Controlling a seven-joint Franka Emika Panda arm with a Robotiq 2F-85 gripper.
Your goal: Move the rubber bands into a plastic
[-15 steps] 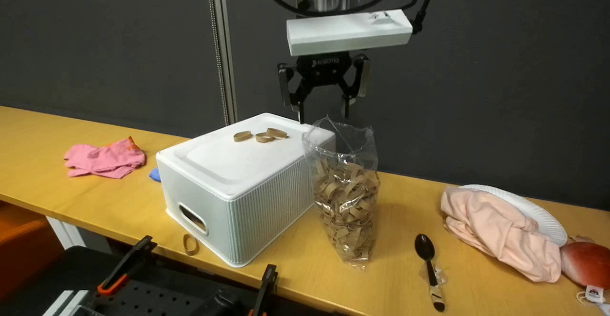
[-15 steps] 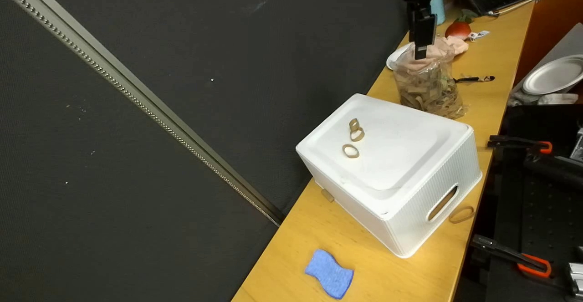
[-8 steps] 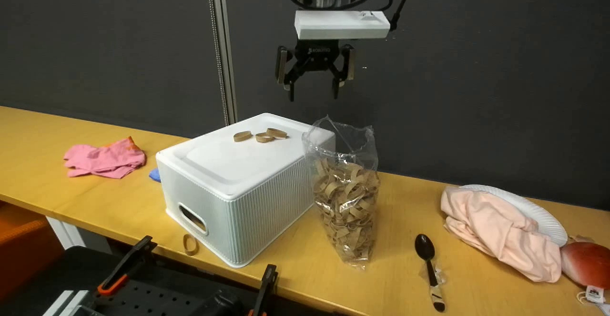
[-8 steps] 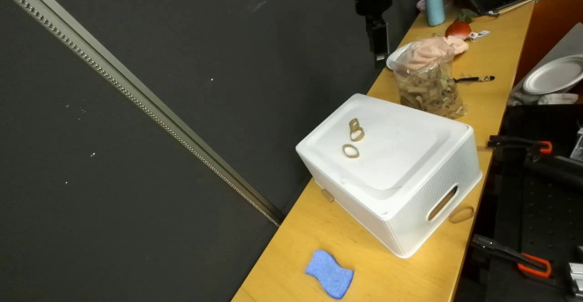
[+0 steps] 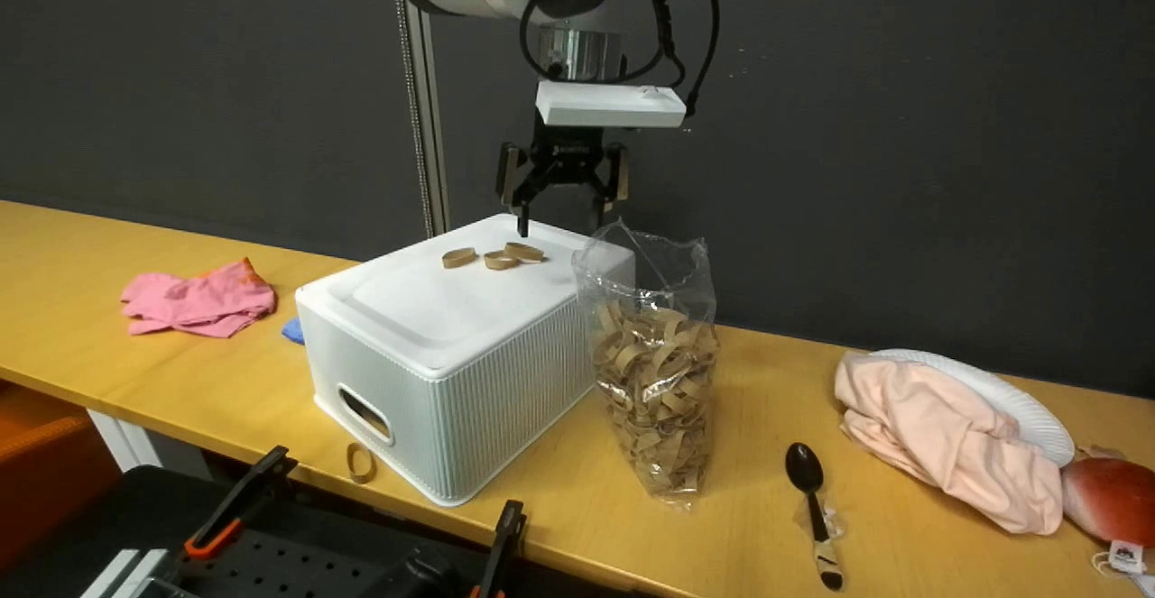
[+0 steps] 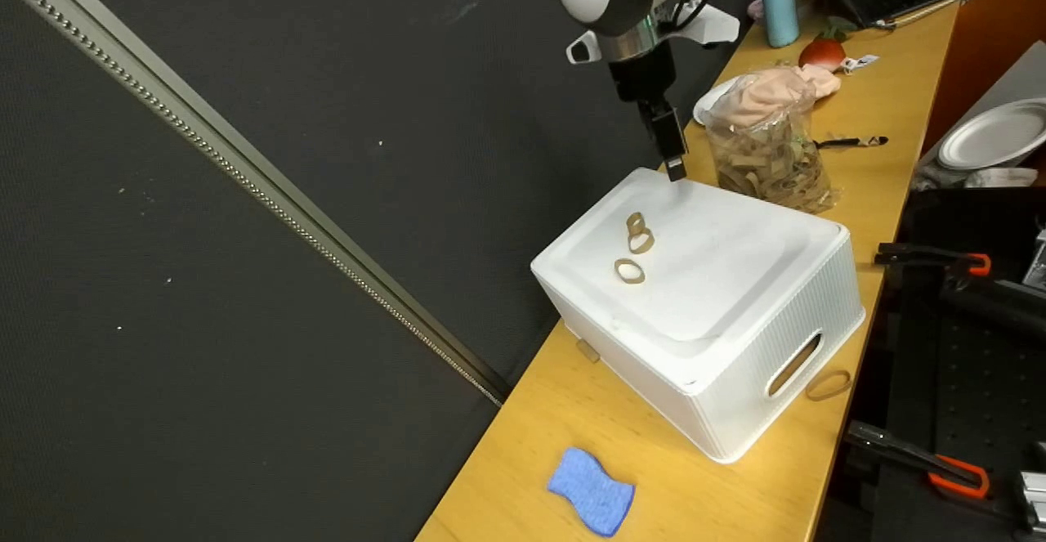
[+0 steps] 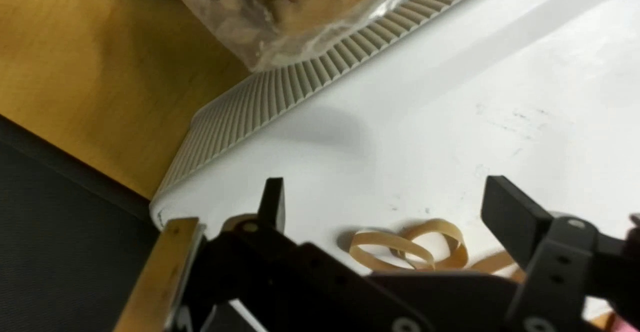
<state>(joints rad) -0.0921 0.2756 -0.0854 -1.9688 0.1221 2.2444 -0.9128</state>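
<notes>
Gripper point(image 5: 559, 221), fingers wide apart and its pale lettering point(image 5: 570, 150) too small to read, hangs above the white box point(image 5: 510, 427). Three rubber bands point(image 5: 525, 254) lie on the box, many more in the plastic bag point(image 5: 677, 264) beside it. A white tag point(image 5: 1126, 556) bears illegible dark print.
</notes>
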